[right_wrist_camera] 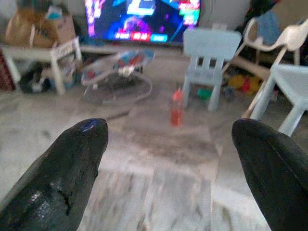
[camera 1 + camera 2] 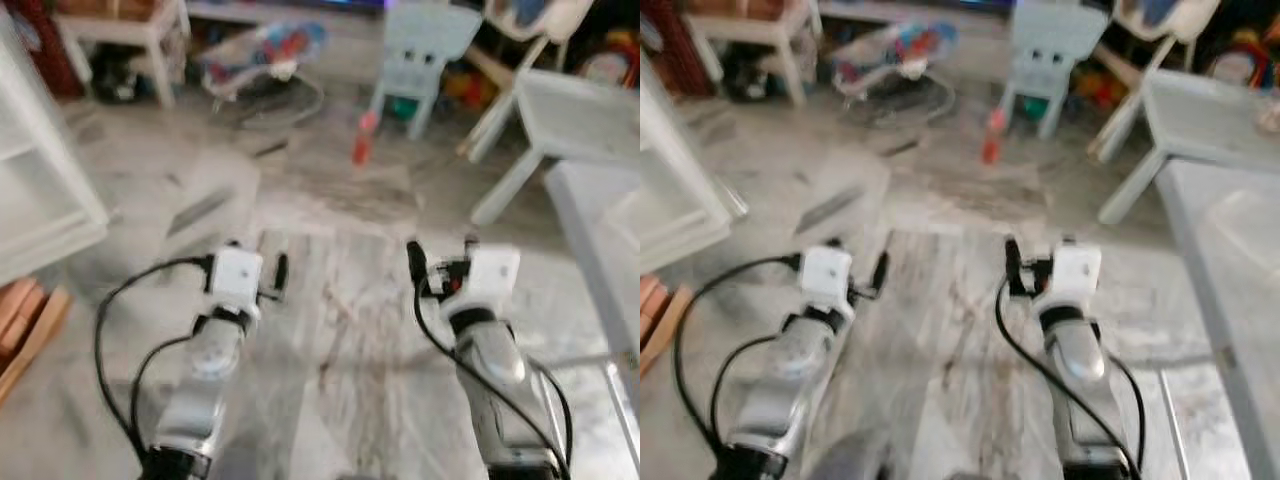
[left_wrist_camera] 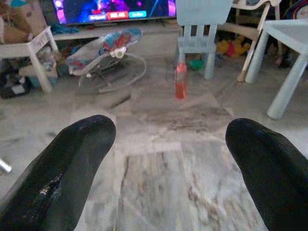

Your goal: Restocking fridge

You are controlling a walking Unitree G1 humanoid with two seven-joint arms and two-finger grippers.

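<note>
A red bottle (image 2: 363, 138) stands upright on the marble floor, well ahead of both arms and just in front of a pale blue child's chair (image 2: 425, 45). My left gripper (image 2: 255, 262) is held out high over the floor, open, with nothing between its black fingers (image 3: 77, 154). A little higher, my right gripper (image 2: 443, 255) is also open and holds nothing. Both wrist views look between the fingers towards the red bottle (image 3: 181, 81) (image 1: 176, 107). The head views are blurred.
A white shelf unit (image 2: 40, 190) stands at the left, with a wooden piece (image 2: 25, 320) below it. White tables (image 2: 580, 110) line the right side. A baby bouncer (image 2: 265, 55), a small white table (image 2: 130, 30) and a lit television (image 3: 113, 9) stand at the back.
</note>
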